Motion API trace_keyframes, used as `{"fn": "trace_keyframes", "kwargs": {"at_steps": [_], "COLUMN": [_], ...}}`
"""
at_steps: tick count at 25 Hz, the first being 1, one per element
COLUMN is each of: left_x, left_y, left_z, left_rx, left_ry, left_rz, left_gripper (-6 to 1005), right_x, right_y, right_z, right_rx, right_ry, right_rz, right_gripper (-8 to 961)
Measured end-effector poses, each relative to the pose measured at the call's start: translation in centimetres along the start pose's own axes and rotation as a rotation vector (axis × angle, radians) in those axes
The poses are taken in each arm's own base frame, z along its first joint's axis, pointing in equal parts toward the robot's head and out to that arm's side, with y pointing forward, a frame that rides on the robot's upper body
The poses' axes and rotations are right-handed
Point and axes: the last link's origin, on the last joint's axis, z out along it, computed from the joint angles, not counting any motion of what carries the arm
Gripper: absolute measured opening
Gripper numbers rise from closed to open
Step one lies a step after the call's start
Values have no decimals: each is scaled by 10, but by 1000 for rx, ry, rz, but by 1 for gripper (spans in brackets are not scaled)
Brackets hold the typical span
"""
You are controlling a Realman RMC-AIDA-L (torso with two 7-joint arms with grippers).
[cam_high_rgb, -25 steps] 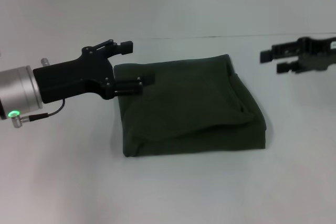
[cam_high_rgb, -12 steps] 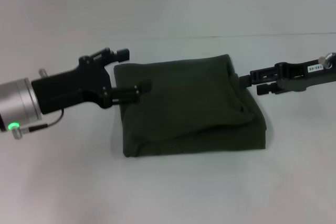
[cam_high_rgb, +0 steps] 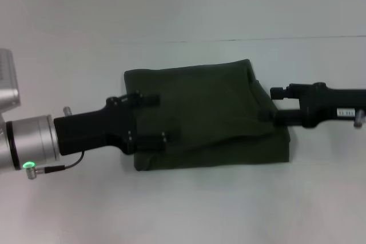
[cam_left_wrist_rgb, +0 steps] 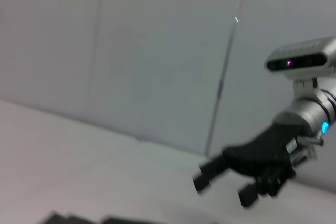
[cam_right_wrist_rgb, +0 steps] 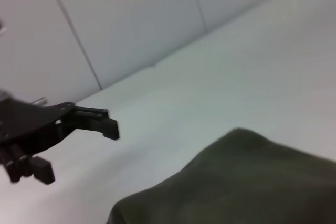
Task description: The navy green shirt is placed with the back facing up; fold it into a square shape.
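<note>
Lying: the navy green shirt (cam_high_rgb: 209,115) rests on the white table (cam_high_rgb: 183,210) as a folded, roughly square bundle, plain side up, near the middle of the head view.
Shirt edges: the near edge is thick with stacked layers; a soft crease runs across the top layer toward the robot's right corner, where the fabric bunches a little.
Left gripper: the left gripper (cam_high_rgb: 154,120) reaches in from the robot's left, over the shirt's left near portion.
Left jaws: spread apart, one finger above the cloth farther in, the other close to the near left corner; whether they touch the fabric cannot be told.
Right gripper: the right gripper (cam_high_rgb: 269,104) comes in from the robot's right, at the shirt's right edge.
Right jaws: spread, with the tips at the side of the bundle; no cloth is seen pinched between them.
Left wrist view: shows the right gripper (cam_left_wrist_rgb: 226,179) farther off, fingers apart, with the left gripper's own dark fingertips at the frame's lower edge.
Right wrist view: shows the shirt (cam_right_wrist_rgb: 247,182) close up and the left gripper (cam_right_wrist_rgb: 79,145) beyond it, fingers apart.
</note>
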Motion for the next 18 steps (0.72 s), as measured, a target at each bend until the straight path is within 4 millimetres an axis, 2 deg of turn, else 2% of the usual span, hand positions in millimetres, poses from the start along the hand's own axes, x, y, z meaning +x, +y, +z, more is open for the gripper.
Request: {"fn": "trace_keyframes", "kwargs": {"at_steps": [6,12,18], "left_x": [-5,-2,-4], "left_y": [3,6,6], "left_z": [5,8,9], "left_rx": [-64,-99,-96], "left_ry": [-88,-96,-96], "left_rz": [8,55,86], "left_gripper": [966,965,965], "right_x": [18,20,19], "right_y": [10,20,22], "right_z": [3,10,14], "right_rx": [-2,-22,-27], "right_ry": [-41,-84,-106], "right_rz": [-180,-297,-336], "right_gripper": [828,831,835]}}
